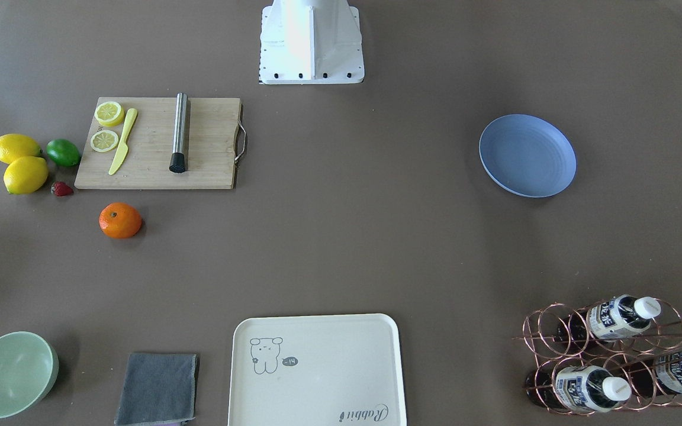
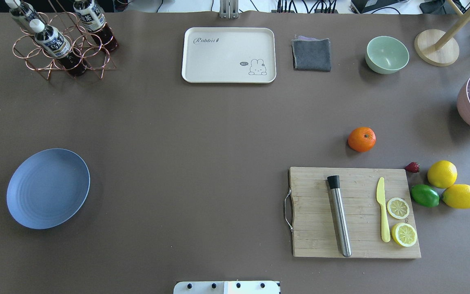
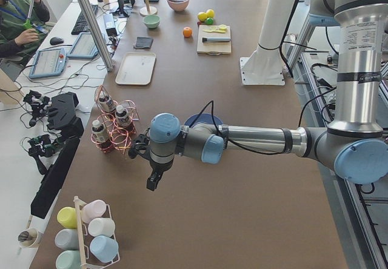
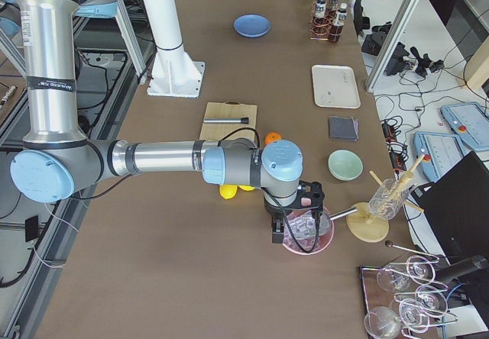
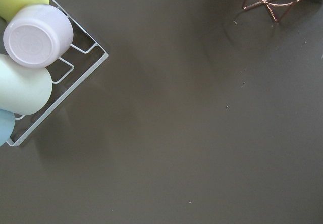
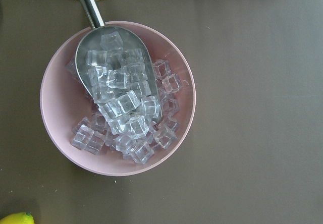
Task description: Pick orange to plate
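Observation:
The orange (image 2: 361,139) lies on the brown table just beyond the cutting board's far edge, on my right side; it also shows as the orange (image 1: 120,220). Far across on my left half sits the blue-lavender plate (image 2: 48,188), bare, seen too as the plate (image 1: 527,155). Neither gripper appears in the overhead or front views. My left gripper (image 3: 154,183) hangs over the table's left end near the bottle rack. My right gripper (image 4: 279,234) hovers above a pink bowl of ice at the right end. Both are open.
A wooden cutting board (image 2: 355,212) carries a steel muddler, yellow knife and lemon slices. Two lemons (image 2: 442,174), a lime (image 2: 425,195) and a strawberry lie beside it. At the far edge stand a cream tray (image 2: 229,55), grey cloth, green bowl (image 2: 386,54) and copper bottle rack (image 2: 61,43).

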{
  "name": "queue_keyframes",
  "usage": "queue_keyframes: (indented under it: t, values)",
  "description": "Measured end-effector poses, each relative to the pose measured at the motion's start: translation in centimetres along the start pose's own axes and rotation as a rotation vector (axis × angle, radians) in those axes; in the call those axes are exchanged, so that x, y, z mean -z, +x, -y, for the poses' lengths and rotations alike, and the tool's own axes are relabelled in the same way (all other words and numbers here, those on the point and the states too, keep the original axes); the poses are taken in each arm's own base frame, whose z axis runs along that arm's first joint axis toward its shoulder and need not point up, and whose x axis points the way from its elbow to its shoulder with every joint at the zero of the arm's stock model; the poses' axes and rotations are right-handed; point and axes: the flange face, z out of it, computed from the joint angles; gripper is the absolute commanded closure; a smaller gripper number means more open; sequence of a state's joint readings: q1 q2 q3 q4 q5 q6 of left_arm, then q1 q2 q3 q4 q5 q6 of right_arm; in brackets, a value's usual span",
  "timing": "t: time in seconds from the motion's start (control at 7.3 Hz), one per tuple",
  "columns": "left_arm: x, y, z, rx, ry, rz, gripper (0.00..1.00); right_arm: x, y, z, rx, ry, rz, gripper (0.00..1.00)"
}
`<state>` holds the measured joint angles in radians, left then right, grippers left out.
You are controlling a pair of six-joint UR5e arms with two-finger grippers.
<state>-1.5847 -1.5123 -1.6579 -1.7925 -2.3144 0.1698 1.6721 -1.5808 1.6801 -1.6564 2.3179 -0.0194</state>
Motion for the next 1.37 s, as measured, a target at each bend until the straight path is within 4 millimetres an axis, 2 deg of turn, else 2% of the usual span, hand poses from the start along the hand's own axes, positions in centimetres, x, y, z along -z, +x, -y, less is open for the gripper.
queue_keyframes:
  t: [0.82,1.37]
  values:
    - [0.6,-0.1,0.1,0.006,0.01,0.005,0.02,0.2,-0.1,0.0,0.001,0.005,0.003,0.0]
    - [0.8,0.1,1.1,-0.003,0.017,0.005,0.02,0.4,-0.4,-0.1,0.009,0.009,0.009,0.0]
